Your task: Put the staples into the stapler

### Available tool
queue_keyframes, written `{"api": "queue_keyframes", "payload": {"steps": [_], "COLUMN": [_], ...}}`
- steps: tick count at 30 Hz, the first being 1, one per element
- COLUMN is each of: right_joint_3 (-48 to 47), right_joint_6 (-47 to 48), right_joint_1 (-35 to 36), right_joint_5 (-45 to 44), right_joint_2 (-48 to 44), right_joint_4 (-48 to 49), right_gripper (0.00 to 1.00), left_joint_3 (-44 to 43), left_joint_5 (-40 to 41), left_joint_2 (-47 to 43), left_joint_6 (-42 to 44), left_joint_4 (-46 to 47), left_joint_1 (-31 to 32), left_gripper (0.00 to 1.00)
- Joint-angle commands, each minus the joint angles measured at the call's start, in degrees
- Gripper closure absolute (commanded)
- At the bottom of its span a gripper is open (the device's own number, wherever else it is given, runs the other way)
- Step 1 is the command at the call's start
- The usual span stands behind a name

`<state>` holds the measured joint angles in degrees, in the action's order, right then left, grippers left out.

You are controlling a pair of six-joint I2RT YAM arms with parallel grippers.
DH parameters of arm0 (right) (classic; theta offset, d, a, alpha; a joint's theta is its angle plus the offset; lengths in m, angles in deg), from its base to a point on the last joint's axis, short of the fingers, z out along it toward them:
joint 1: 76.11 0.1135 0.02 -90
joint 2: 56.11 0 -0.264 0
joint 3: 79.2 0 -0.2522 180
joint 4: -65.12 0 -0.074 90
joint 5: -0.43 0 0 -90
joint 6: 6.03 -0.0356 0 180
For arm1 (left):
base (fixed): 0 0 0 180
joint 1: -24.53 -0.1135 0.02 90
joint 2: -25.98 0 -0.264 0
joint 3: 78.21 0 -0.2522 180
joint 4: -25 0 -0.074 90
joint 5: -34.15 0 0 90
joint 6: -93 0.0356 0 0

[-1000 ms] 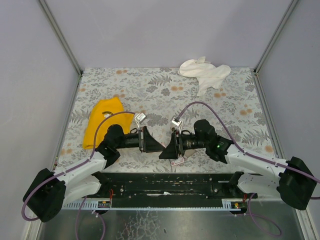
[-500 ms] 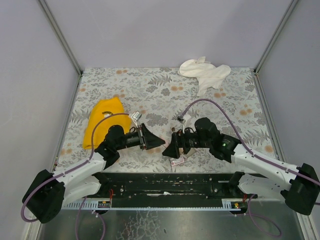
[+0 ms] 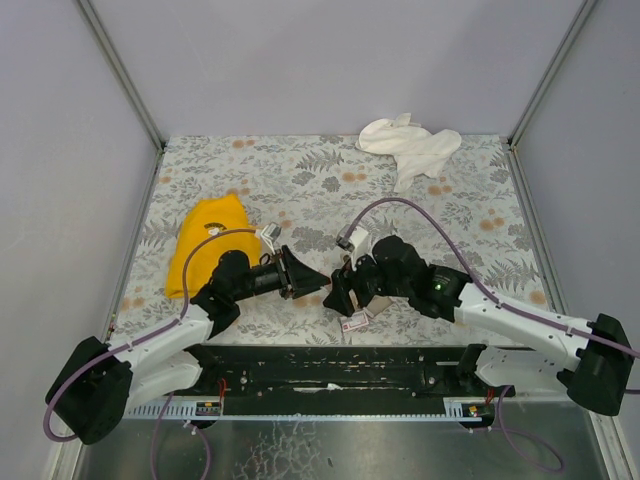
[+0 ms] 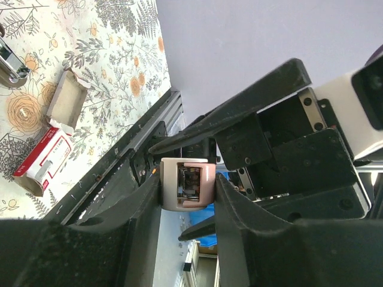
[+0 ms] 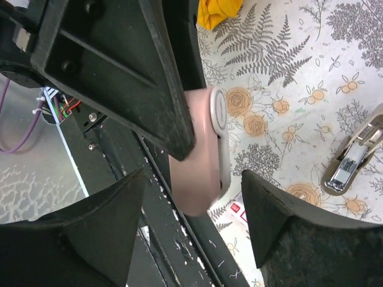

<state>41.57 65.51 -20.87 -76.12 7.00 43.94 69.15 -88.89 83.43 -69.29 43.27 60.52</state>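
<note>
Above the near middle of the table (image 3: 300, 170), the stapler (image 4: 187, 184) is held in the air by the left gripper (image 3: 306, 279). Its fingers (image 4: 140, 209) are closed on the pink sides (the silvery channel is seen end-on between them). The right gripper (image 5: 192, 174) is set facing it with jaws spread wide. From the right wrist the stapler's pink end is seen between those jaws, but no contact with either finger can be made out, and nothing is held there.

The box (image 4: 45, 156) is laid flat on the table near the front edge, just below the two grippers, with its pale label showing. The tray (image 4: 64, 100) is laid out of the box, just beside one end of it; whether the two touch cannot be told. A metal piece (image 5: 352, 160) is laid on the table near the tray, farther from the front edge. A yellow cloth (image 3: 205, 245) is spread at the left, and a white cloth (image 3: 410, 145) is bunched at the far edge.
</note>
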Motion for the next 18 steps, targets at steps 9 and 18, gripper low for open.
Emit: {"api": "queue_keyframes", "payload": {"steps": [9, 18], "right_joint_3": [-2.27, -2.95], "right_joint_6": [4.84, 4.06], "right_joint_1": [1.86, -1.17], "right_joint_5": [-4.49, 9.21], "right_joint_2": [-0.35, -5.19], "right_joint_4": [2.27, -6.95], "right_gripper": [0.96, 1.00], "left_joint_3": [0.07, -11.03], "left_joint_5": [-2.62, -1.33], "left_joint_2": [0.97, -3.57], "left_joint_6": [-0.17, 19.87], "left_joint_4": [1.58, -16.61], "left_joint_1": [0.23, -0.49], "left_gripper": [0.59, 0.05]}}
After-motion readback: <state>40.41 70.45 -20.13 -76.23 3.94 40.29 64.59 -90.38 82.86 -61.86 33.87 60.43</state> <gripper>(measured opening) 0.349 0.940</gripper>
